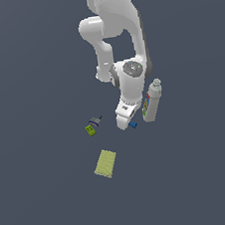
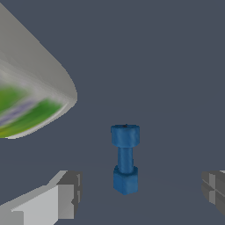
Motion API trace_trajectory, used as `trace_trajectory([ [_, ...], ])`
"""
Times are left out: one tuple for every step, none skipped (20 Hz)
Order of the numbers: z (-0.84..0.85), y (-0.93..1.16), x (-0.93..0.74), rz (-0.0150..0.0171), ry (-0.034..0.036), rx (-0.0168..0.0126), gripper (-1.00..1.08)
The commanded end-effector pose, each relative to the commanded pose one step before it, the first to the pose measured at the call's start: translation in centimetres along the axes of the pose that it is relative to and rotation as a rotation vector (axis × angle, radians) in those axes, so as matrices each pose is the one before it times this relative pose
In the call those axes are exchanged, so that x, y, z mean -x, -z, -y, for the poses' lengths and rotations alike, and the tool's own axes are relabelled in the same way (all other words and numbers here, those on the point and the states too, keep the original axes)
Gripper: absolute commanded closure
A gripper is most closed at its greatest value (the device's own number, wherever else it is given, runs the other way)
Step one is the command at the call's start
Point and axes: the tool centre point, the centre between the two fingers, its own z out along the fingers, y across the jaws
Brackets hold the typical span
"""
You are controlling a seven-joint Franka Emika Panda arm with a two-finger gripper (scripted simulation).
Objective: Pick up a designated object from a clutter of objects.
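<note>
1. The white arm reaches down over the dark grey worktop, and its pincer sits low, just beside the tiny blue dumbbell-shaped piece.
2. In the wrist view the blue dumbbell-shaped piece lies on the bare surface between the two grey fingertips, touching neither of them.
3. The pincer is spread wide, with clear gaps on both sides of the blue piece, and nothing is held.
4. The blue piece shows a short bar with a thicker block at each end.
5. The tall grey-white bottle with a colourful label stands upright on the exterior view's right of the pincer, close to the blue piece but apart from it.
6. In the wrist view the bottle fills one corner as a blurred grey body with a green label band.
7. The small green-and-grey item rests on the exterior view's left of the pincer, apart from it.
8. The flat yellow-green pad lies nearer the exterior camera, well apart from the other items.
</note>
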Motion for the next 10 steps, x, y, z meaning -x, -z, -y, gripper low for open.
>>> trace_trajectory([
  [0.381, -0.455, 0.094, -0.00098, 0.02320, -0.00073, -0.92],
  [0.082, -0.095, 0.021, -0.00006, 0.00452, -0.00031, -0.92],
  [0.051, -0.057, 0.011, -0.00004, 0.00276, -0.00019, -0.92],
  [0.019, -0.019, 0.002, -0.00001, 0.00097, -0.00007, -0.92],
  [-0.071, 0.086, -0.010, 0.00069, -0.00556, -0.00033, -0.92],
  [0.000, -0.027, 0.002, 0.00000, 0.00000, 0.00000, -0.92],
  [0.001, -0.081, 0.006, 0.00000, 0.00000, 0.00000, -0.92],
  [0.001, -0.134, 0.010, 0.00000, 0.00000, 0.00000, -0.92],
  [0.024, -0.185, -0.009, -0.00005, 0.00069, 0.00001, -0.92],
  [0.001, -0.240, 0.017, 0.00000, 0.00000, 0.00000, -0.92],
])
